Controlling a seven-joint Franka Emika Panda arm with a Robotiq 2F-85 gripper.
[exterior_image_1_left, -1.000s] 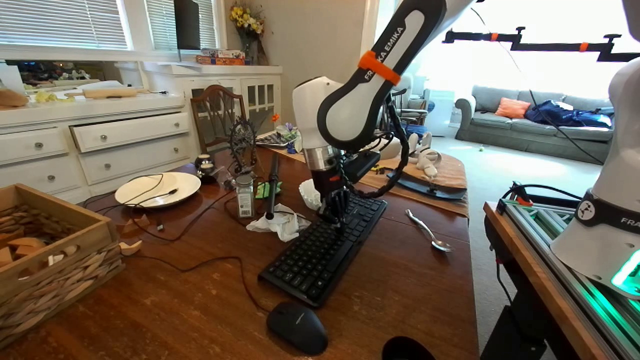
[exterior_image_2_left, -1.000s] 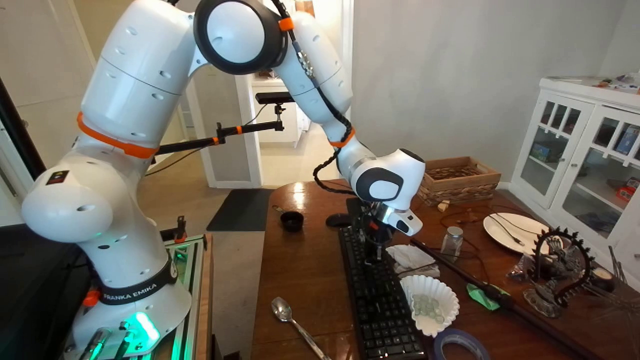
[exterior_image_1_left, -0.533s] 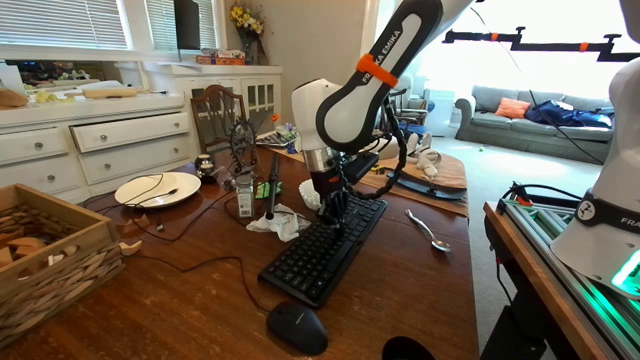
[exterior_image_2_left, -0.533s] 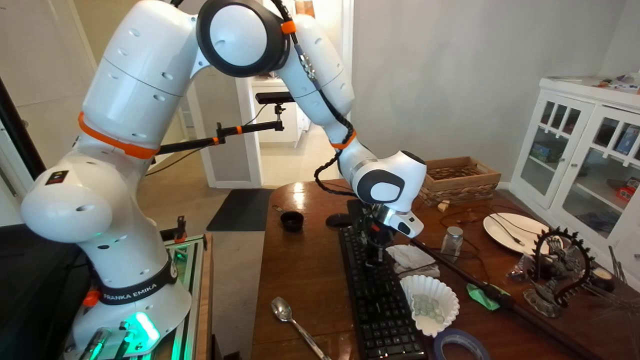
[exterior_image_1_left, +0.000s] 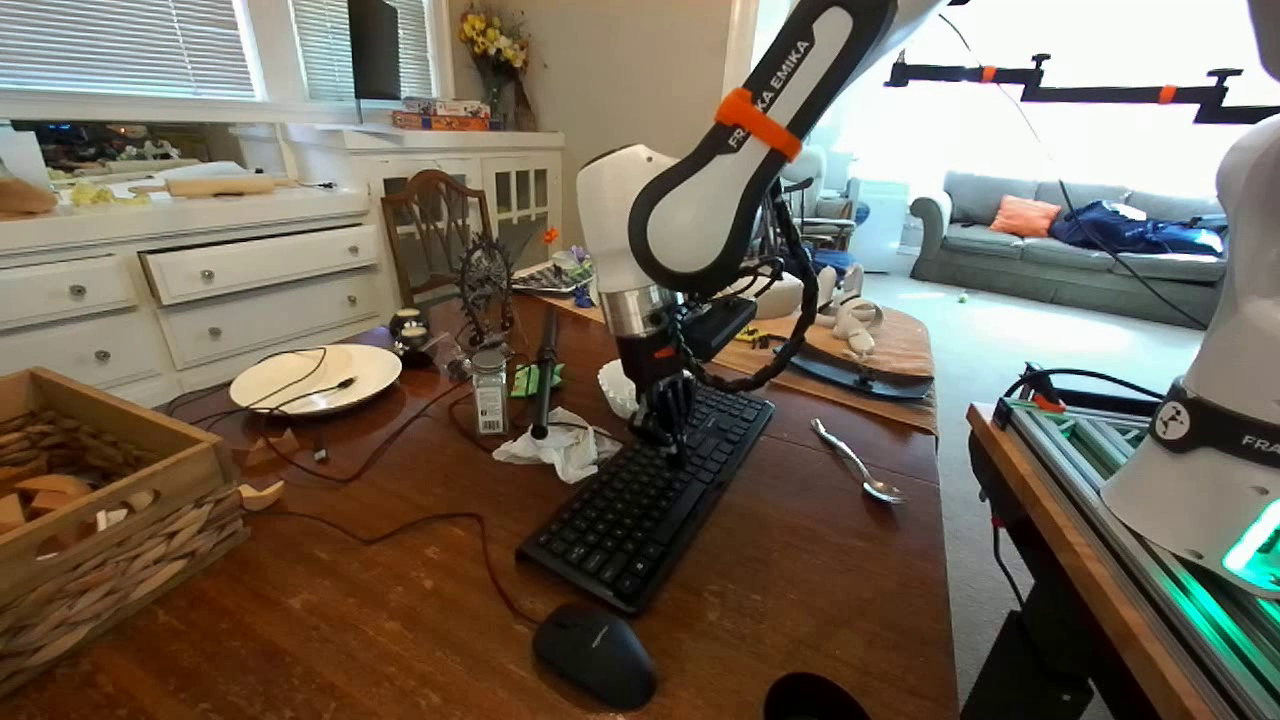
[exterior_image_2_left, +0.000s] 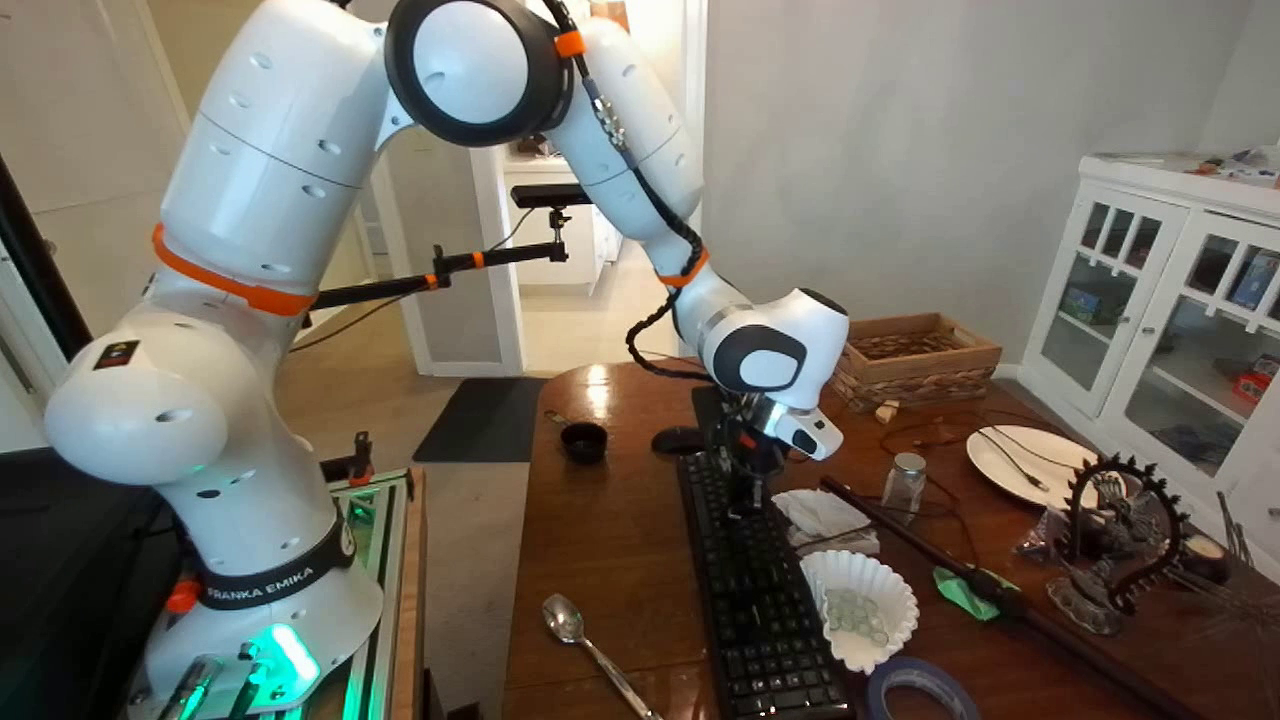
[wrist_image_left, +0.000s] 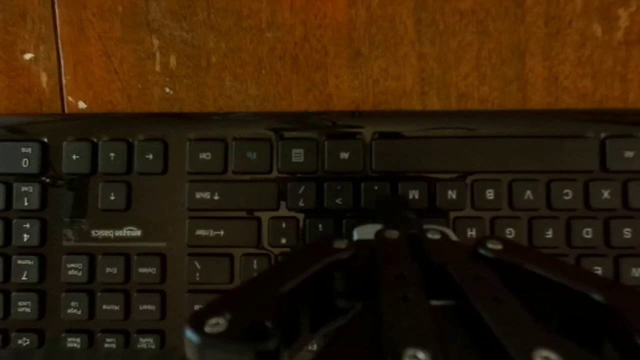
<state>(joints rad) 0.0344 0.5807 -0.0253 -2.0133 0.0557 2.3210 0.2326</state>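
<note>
A black keyboard (exterior_image_1_left: 600, 535) lies across the wooden table, and it shows in both exterior views. My gripper (wrist_image_left: 402, 210) points down over its letter keys, with the fingers drawn together and nothing seen between them. In the wrist view the dark tips cover the area beside the M key (wrist_image_left: 414, 195) and the comma key; the labels appear upside down. The long space bar (wrist_image_left: 485, 154) lies just beyond the tips. In an exterior view the gripper (exterior_image_2_left: 740, 510) is very close above the keys; whether it touches one I cannot tell.
Beside the keyboard are a crumpled white cloth (exterior_image_1_left: 565, 445), a white fluted bowl (exterior_image_2_left: 850, 650) holding glassy beads, and blue tape (exterior_image_2_left: 920, 690). A black mouse (exterior_image_1_left: 595, 655), a spoon (exterior_image_1_left: 860, 465), a glass jar (exterior_image_1_left: 490, 395), a black rod (exterior_image_1_left: 546, 375) and a wicker box (exterior_image_1_left: 110, 510) also occupy the table.
The gripper dipped slightly toward the keys by half a second ago, then rose a little. It remains shut throughout, and the keyboard has not moved.
</note>
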